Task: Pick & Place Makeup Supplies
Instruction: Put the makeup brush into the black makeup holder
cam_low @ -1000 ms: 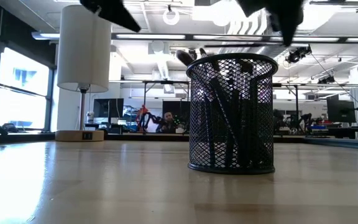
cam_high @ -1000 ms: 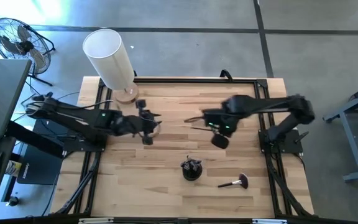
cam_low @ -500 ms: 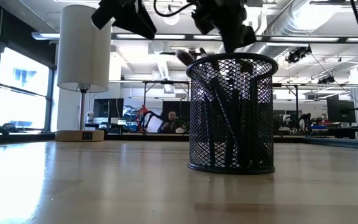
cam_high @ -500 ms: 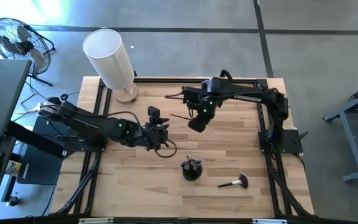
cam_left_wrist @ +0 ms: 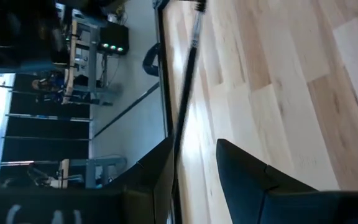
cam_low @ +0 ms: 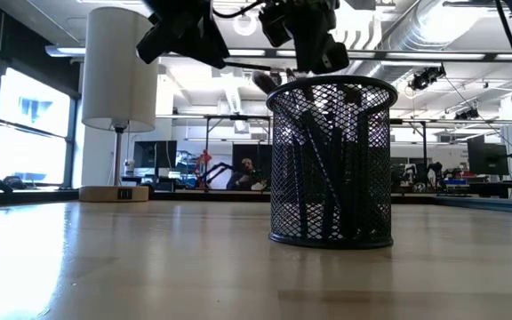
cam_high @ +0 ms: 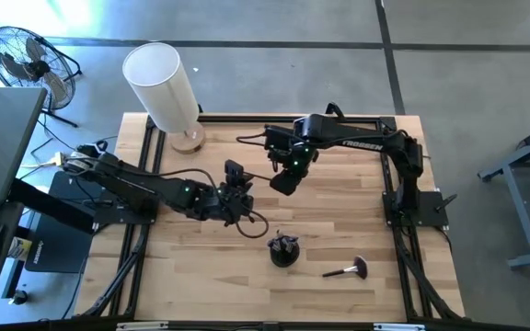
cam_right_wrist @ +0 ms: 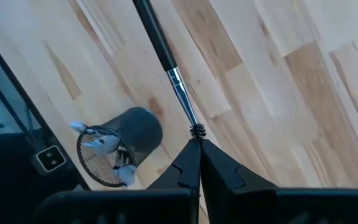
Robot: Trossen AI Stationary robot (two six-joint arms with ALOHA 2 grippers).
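The mesh cup (cam_low: 332,160), holding several brushes, is standing on the near tabletop (cam_high: 339,211). Above and beyond it, the right end effector (cam_right_wrist: 196,146) is pinching a slim makeup brush (cam_right_wrist: 166,56), closed tight on just its bristle tip, so the brush is risking a pivot or a drop. Its handle is reaching into the left end effector (cam_left_wrist: 194,149); I cannot tell whether that one is gripping it, and a mistimed release could be dropping it short of the cup.

Seen from above, the pale wooden plank surface (cam_high: 339,211) carries a small black round mesh cup (cam_high: 283,250) with dark brush handles standing in it. Just beside it lies a short makeup brush with a wide reddish-brown fluffy head (cam_high: 347,269). The left tool (cam_high: 238,187) hangs above the middle of the surface, the right tool (cam_high: 282,175) near it. A big white cylinder (cam_high: 161,85) stands at the far left corner.
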